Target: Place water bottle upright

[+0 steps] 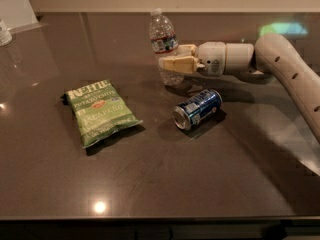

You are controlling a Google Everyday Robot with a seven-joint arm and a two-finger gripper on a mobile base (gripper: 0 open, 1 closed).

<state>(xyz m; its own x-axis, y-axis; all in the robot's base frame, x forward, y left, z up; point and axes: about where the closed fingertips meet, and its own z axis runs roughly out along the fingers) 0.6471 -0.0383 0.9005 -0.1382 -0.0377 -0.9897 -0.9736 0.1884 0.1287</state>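
I read the end effector [170,60] as pinched on the water bottle [162,36] — bottle upright between its fingers, base on the desk [225,174]. Blue can [197,109] lies on its side just camera-side of the end effector; chip bag [100,111] sits well out past its fingertips.

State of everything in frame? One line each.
bottle: upright, cap on, gripped around its middle.
end effector: shut on the bottle, reaching in from the right at the far side of the table.
can: lying on its side, apart from the bottle, nearer the camera.
chip bag: lying flat, label up, left of the can.
white bottle: upright, cut off by the left edge.
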